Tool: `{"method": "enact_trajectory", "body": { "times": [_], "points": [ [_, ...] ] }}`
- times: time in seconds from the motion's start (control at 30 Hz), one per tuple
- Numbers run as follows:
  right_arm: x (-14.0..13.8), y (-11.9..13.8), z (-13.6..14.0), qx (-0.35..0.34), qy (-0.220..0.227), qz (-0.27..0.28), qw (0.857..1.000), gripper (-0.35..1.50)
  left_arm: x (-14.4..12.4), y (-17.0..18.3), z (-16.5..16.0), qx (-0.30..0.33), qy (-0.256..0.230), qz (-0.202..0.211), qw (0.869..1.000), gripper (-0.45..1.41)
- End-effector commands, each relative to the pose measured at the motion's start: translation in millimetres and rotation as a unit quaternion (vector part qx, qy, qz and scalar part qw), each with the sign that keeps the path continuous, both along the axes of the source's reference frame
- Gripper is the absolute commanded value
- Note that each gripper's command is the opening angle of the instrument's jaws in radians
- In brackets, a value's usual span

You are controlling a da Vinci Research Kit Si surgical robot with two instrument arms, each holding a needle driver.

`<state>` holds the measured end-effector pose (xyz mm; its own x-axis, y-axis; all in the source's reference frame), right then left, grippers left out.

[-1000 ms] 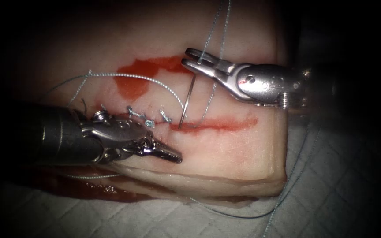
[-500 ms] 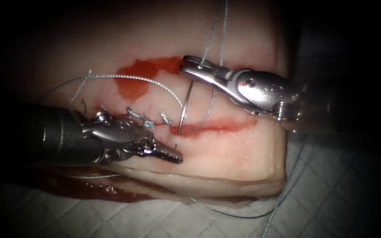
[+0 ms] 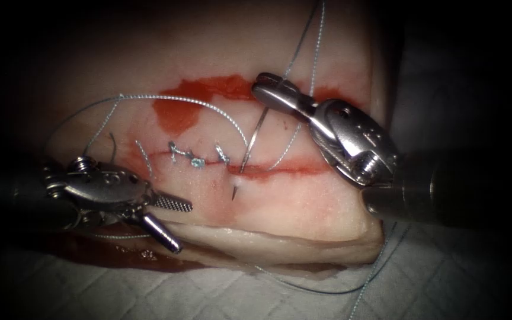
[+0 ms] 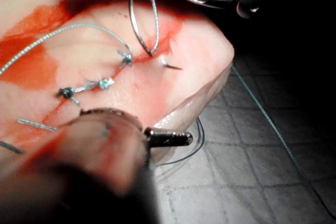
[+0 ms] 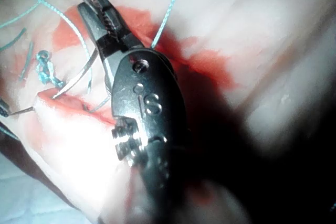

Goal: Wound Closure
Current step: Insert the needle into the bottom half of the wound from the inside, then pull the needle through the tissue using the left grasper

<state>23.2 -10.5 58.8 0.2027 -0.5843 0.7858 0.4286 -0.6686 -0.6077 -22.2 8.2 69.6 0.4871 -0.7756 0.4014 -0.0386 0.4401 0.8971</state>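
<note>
My right tool [image 3: 268,92] keeps pinching the needle [image 3: 255,139] near its tail; its tip now shows, seemingly, through the near lip. My left tool [image 3: 173,222] has withdrawn left, jaws spread, empty.

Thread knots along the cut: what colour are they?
The thread knots are pale blue-green, clearest in the left wrist view.

Tissue [image 3: 303,195]: pale pink, streaked with red fluid [image 3: 179,109]. Thread [image 3: 197,102]: pale blue-grey, twisted. Needle [image 3: 253,139], below the right tool's jaws: silver. Cloth [image 3: 445,278]: white, diamond-quilted.
</note>
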Motion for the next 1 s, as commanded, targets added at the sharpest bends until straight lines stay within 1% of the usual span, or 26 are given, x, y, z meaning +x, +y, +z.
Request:
{"method": "enact_trajectory", "body": {
  "times": [0.03,0.07,0.1,0.13,0.2,0.27,0.3,0.4,0.47,0.53,0.57,0.67,0.73,0.77,0.83,0.87,0.9,0.93,1.0],
  "points": [
    [0.9,-0.2,0.8,0.008,-0.005,-0.001,1.0,-0.35,0.1,0.2,-0.3,-0.018,-0.016,0.009,1.0,0.61],
    [0.9,-0.4,0.9,0.015,-0.005,0.0,1.0,-0.35,0.4,0.4,-0.9,-0.036,-0.027,0.012,0.999,0.61],
    [0.9,-0.6,1.1,0.03,-0.001,0.005,1.0,-0.35,0.6,0.6,-1.6,-0.066,-0.045,0.018,0.997,0.59],
    [0.9,-0.8,1.2,0.042,0.003,0.011,0.999,-0.35,0.8,0.9,-2.3,-0.107,-0.067,0.025,0.992,0.58],
    [1.0,-1.0,1.3,0.067,0.014,0.015,0.998,-0.35,0.7,1.1,-3.2,-0.138,-0.084,0.033,0.986,0.49],
    [1.1,-1.2,1.4,0.098,0.021,0.014,0.995,-0.35,0.3,1.3,-3.8,-0.202,-0.124,0.039,0.971,0.49],
    [1.1,-1.3,1.4,0.113,0.023,0.014,0.993,-0.35,0.1,1.4,-4.0,-0.222,-0.139,0.039,0.964,0.47],
    [1.3,-1.8,1.5,0.148,0.034,0.006,0.988,-0.35,-0.7,1.8,-4.2,-0.303,-0.191,0.035,0.933,0.49],
    [1.5,-2.1,1.7,0.175,0.049,0.003,0.983,-0.35,-1.3,1.9,-4.0,-0.347,-0.213,0.032,0.913,0.52],
    [1.6,-2.3,1.9,0.193,0.064,-0.017,0.979,-0.35,-1.8,2.0,-3.8,-0.365,-0.219,0.034,0.904,0.54],
    [1.7,-2.4,2.0,0.203,0.072,-0.029,0.976,-0.35,-2.0,1.9,-3.6,-0.378,-0.224,0.037,0.897,0.56],
    [1.9,-2.8,2.3,0.229,0.087,-0.044,0.968,-0.35,-2.4,2.0,-3.0,-0.405,-0.232,0.041,0.884,0.59],
    [2.0,-3.1,2.4,0.247,0.096,-0.046,0.963,-0.35,-2.6,2.1,-2.7,-0.414,-0.232,0.041,0.879,0.59],
    [2.1,-3.3,2.4,0.259,0.101,-0.047,0.959,-0.35,-2.6,2.1,-2.5,-0.427,-0.229,0.046,0.874,0.59],
    [2.2,-3.6,2.4,0.275,0.109,-0.053,0.954,-0.35,-2.7,2.2,-2.2,-0.439,-0.225,0.054,0.868,0.59],
    [2.3,-3.7,2.4,0.29,0.115,-0.054,0.948,-0.35,-2.8,2.2,-2.1,-0.45,-0.224,0.058,0.862,0.58],
    [2.4,-3.7,2.4,0.296,0.117,-0.055,0.946,-0.35,-3.0,2.2,-1.9,-0.464,-0.223,0.063,0.855,0.58],
    [2.5,-3.8,2.4,0.301,0.12,-0.055,0.944,-0.35,-3.1,2.2,-1.9,-0.476,-0.226,0.066,0.847,0.54],
    [2.6,-3.9,2.3,0.319,0.127,-0.053,0.938,-0.35,-3.6,2.1,-1.7,-0.494,-0.228,0.07,0.836,0.47]
  ]
}}
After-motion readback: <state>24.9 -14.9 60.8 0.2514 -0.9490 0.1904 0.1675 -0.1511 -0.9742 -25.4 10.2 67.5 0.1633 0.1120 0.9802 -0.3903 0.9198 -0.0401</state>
